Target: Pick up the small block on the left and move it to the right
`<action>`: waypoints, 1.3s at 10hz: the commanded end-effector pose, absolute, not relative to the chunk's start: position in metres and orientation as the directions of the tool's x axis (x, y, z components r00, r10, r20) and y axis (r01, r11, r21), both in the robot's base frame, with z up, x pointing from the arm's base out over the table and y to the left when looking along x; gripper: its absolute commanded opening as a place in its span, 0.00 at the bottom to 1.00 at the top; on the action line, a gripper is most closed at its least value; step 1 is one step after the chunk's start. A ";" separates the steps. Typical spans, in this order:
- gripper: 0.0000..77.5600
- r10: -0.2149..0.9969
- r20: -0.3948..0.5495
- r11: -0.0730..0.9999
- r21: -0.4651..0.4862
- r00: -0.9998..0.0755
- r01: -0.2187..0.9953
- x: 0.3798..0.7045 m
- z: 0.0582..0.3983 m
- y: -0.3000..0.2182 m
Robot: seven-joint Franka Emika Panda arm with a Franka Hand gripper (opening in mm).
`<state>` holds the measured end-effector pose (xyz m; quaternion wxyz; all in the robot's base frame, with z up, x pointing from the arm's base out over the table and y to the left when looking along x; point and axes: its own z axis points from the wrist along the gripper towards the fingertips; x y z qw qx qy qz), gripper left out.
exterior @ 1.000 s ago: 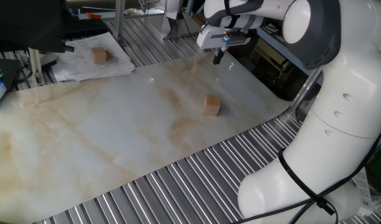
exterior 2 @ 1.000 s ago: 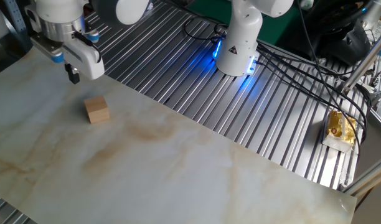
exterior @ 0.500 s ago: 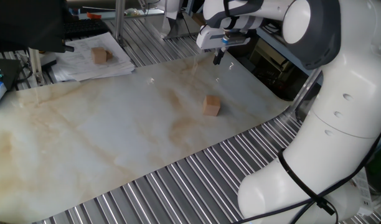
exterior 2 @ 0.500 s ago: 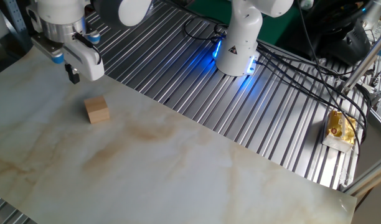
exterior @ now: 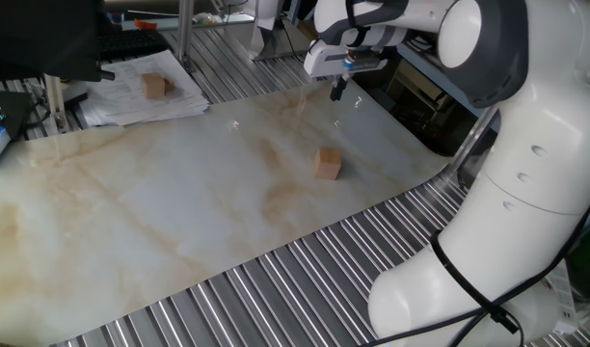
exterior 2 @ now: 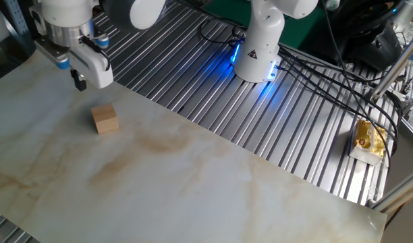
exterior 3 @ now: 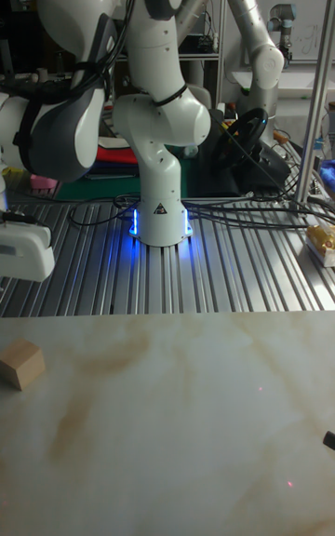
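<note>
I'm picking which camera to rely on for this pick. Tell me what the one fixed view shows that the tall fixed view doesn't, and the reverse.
Only the one fixed view shows the darker wooden cube on the papers and the gripper above the board. Only the tall fixed view shows the blue-lit robot base and a second arm behind it. Both show the small block resting free on the marbled board.
</note>
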<state>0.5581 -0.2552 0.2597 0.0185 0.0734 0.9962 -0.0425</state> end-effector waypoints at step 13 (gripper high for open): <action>0.00 0.230 -0.021 0.972 -0.052 -0.973 0.231 0.559 0.263 -0.256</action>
